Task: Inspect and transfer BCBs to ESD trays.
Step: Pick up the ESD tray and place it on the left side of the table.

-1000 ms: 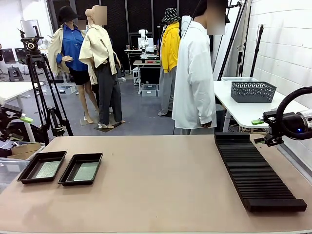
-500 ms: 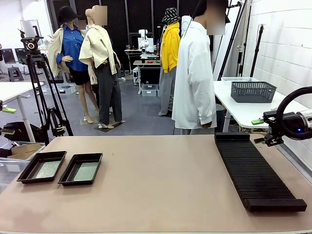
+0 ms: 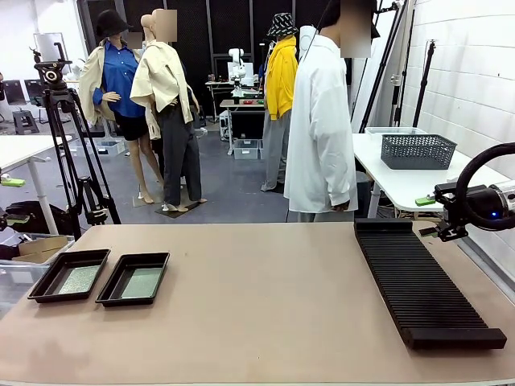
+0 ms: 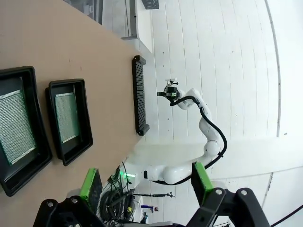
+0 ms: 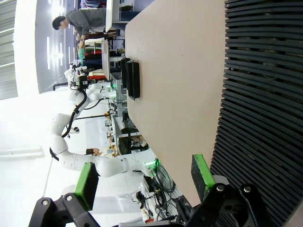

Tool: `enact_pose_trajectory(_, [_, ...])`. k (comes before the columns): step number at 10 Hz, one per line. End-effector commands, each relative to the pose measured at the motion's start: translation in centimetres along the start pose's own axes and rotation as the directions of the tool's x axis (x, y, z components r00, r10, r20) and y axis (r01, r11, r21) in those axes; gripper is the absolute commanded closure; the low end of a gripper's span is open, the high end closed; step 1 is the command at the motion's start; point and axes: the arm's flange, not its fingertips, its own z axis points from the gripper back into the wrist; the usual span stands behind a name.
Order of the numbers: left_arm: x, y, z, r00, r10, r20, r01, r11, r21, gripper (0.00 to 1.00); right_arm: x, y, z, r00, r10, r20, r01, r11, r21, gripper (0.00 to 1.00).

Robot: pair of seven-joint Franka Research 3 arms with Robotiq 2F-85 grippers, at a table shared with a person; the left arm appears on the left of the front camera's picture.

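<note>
- Left gripper (image 3: 8, 201) sits at the front view's left edge, mostly cut off
- Nearer tray (image 4: 19, 127) loses its left side to the left wrist frame
- Rack (image 5: 265, 94) runs off the right wrist picture's right edge

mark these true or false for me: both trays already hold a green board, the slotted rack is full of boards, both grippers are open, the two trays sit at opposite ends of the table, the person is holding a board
1. Each ESD tray holds a green board. True: the left tray and the right tray each have a BCB lying flat on the floor, one and the other.
2. The slotted rack is full of boards. False: its slots look bare.
3. Both grippers are open. True: the left gripper and the right gripper hold nothing, fingers spread.
4. The trays sit at opposite ends of the table. False: they lie side by side at its left end.
5. The person is holding a board. False: the visible hand hangs empty at the side.
</note>
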Motion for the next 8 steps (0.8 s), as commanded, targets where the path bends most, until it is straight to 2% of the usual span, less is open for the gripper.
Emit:
enact_pose_trajectory(1, [0.3,0.2,0.3,1.000,-0.025,0.000,0.025,0.999,-0.024,0.00,0.0,0.1,-0.1,1.000,-0.005,-0.009,0.004,1.000,-0.006,0.00])
enact_pose_trajectory(6, [0.6,0.5,-0.8,1.000,-0.011,-0.005,0.012,0.998,0.057,0.00,0.0,0.0,0.0,1.000,0.000,0.000,0.000,1.000,0.000,0.00])
enact_pose_trajectory(8, [0.6,0.7,-1.1,1.000,-0.017,-0.011,0.018,0.995,0.101,0.00,-0.2,0.2,0.4,1.000,-0.004,0.022,0.002,0.998,0.061,0.00])
